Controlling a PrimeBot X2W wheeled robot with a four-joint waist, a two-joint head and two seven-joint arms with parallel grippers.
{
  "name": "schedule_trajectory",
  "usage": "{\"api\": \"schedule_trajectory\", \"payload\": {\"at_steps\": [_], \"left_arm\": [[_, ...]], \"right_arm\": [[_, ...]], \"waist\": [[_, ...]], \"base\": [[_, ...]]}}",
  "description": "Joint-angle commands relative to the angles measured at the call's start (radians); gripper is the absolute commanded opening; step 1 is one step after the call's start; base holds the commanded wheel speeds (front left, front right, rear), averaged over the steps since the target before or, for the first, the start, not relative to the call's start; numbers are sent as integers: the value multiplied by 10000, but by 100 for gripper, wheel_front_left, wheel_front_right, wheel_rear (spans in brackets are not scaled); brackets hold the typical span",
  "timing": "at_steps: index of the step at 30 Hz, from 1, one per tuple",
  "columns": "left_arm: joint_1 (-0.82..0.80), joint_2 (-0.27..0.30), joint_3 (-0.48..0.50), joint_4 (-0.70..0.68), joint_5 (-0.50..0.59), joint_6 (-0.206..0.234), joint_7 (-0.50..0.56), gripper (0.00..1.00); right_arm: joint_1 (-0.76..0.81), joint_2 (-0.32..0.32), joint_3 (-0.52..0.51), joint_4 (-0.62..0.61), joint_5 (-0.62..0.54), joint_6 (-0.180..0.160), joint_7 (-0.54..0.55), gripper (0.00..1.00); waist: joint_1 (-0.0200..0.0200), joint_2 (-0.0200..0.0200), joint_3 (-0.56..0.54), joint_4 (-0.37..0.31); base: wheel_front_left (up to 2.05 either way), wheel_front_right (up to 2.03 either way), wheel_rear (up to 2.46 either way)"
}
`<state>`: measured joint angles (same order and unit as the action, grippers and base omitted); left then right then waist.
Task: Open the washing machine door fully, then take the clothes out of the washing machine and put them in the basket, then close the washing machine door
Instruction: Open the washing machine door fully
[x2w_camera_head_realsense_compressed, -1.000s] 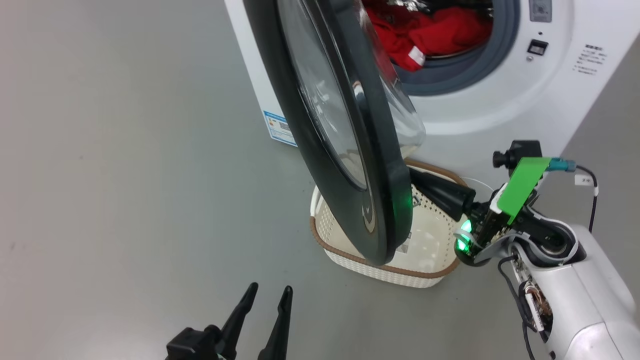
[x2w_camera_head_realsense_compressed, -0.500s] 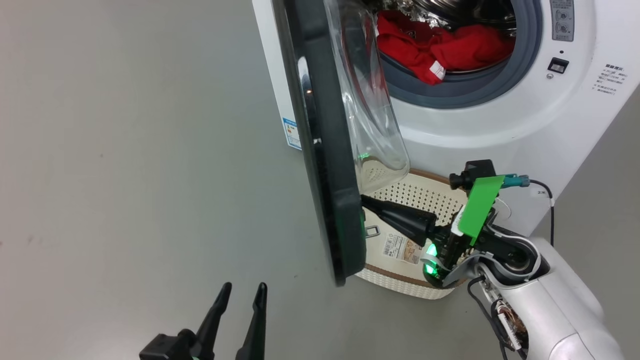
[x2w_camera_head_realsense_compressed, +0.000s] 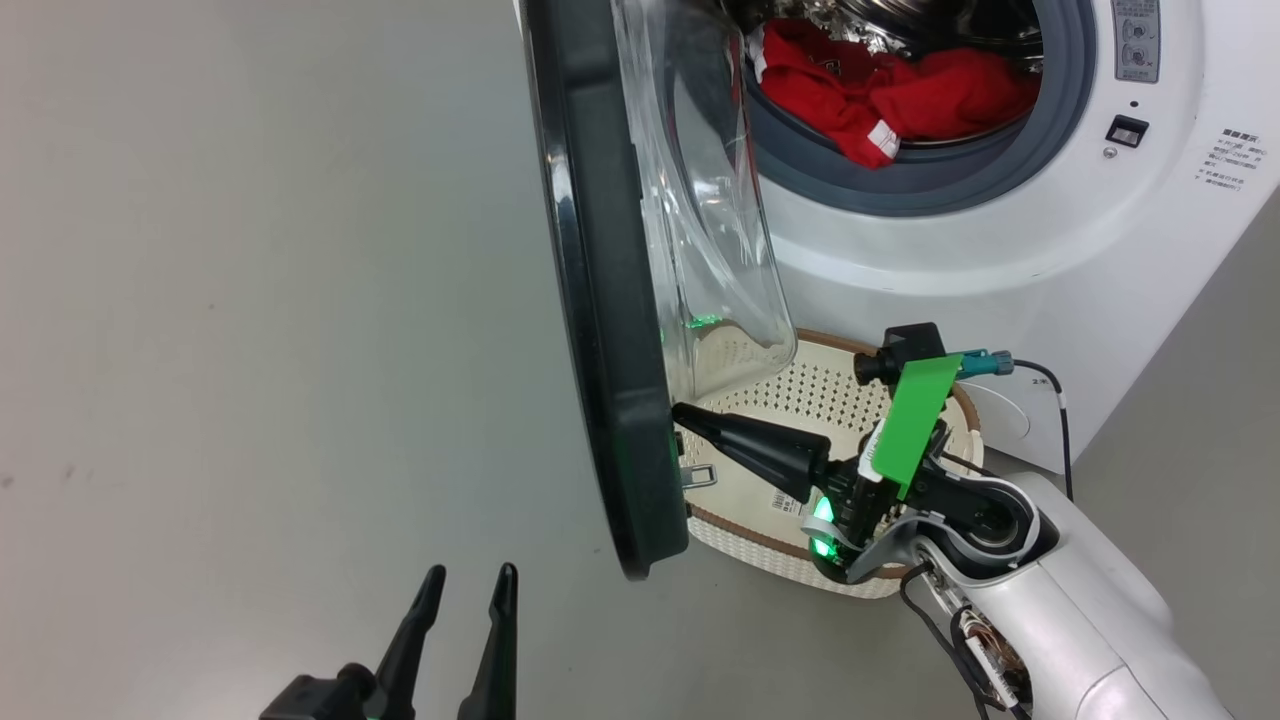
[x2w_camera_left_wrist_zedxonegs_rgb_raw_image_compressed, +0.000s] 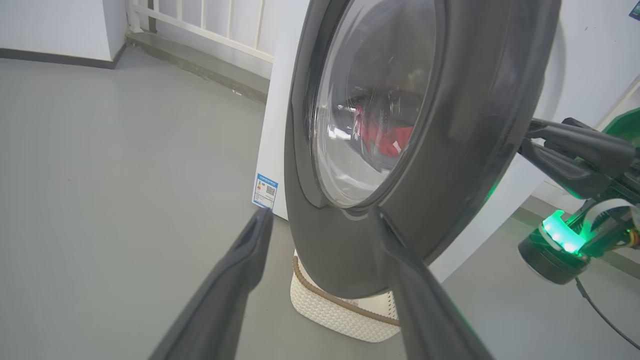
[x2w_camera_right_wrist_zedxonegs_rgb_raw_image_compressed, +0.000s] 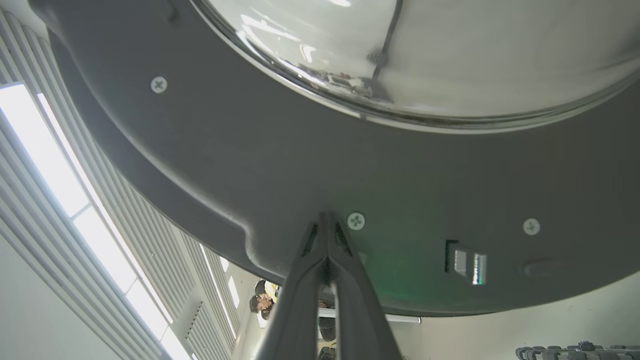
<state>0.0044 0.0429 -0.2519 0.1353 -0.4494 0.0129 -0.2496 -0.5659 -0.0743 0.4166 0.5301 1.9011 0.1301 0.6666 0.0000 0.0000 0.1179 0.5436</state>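
The washing machine (x2w_camera_head_realsense_compressed: 950, 270) stands at the upper right, its door (x2w_camera_head_realsense_compressed: 600, 300) swung out and seen edge-on, black rim with the glass bowl behind it. Red clothes (x2w_camera_head_realsense_compressed: 880, 90) lie in the drum. The cream basket (x2w_camera_head_realsense_compressed: 962, 425) sits on the floor below the opening, partly under the door. My right gripper (x2w_camera_head_realsense_compressed: 682, 412) is shut, holds nothing, and its tips press on the door's inner rim (x2w_camera_right_wrist_zedxonegs_rgb_raw_image_compressed: 250, 165), as the right wrist view shows at the gripper (x2w_camera_right_wrist_zedxonegs_rgb_raw_image_compressed: 327, 217). Low at the left, my left gripper (x2w_camera_head_realsense_compressed: 470, 578) is open and faces the door's outer face (x2w_camera_left_wrist_zedxonegs_rgb_raw_image_compressed: 450, 150) from a short distance.
Bare grey floor (x2w_camera_head_realsense_compressed: 250, 350) spreads to the left of the door. A blue sticker (x2w_camera_left_wrist_zedxonegs_rgb_raw_image_compressed: 265, 191) marks the machine's side. The door latch (x2w_camera_right_wrist_zedxonegs_rgb_raw_image_compressed: 467, 260) shows on the inner rim. A railing and wall (x2w_camera_left_wrist_zedxonegs_rgb_raw_image_compressed: 200, 20) lie behind. A person (x2w_camera_right_wrist_zedxonegs_rgb_raw_image_compressed: 265, 300) is far off.
The door has swung further open, from slanted to edge-on, with my shut right gripper following against its inner rim. More of the basket is uncovered. The head camera has shifted too.
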Motion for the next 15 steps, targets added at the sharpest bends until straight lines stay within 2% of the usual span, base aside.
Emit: {"api": "schedule_trajectory", "payload": {"at_steps": [1,14,15], "left_arm": [[-48,73,376,-294,32,89,-122,100],[-59,73,436,-274,54,66,-122,100],[-66,73,436,-255,65,53,-122,100]], "right_arm": [[-389,240,224,-351,157,6,-75,0],[-371,240,84,-321,-11,6,-251,0],[-336,240,39,-325,-42,6,-271,3]], "waist": [[0,0,7,3],[0,0,12,-20],[0,0,1,-26]], "base": [[0,0,0],[0,0,0],[0,0,0]]}}
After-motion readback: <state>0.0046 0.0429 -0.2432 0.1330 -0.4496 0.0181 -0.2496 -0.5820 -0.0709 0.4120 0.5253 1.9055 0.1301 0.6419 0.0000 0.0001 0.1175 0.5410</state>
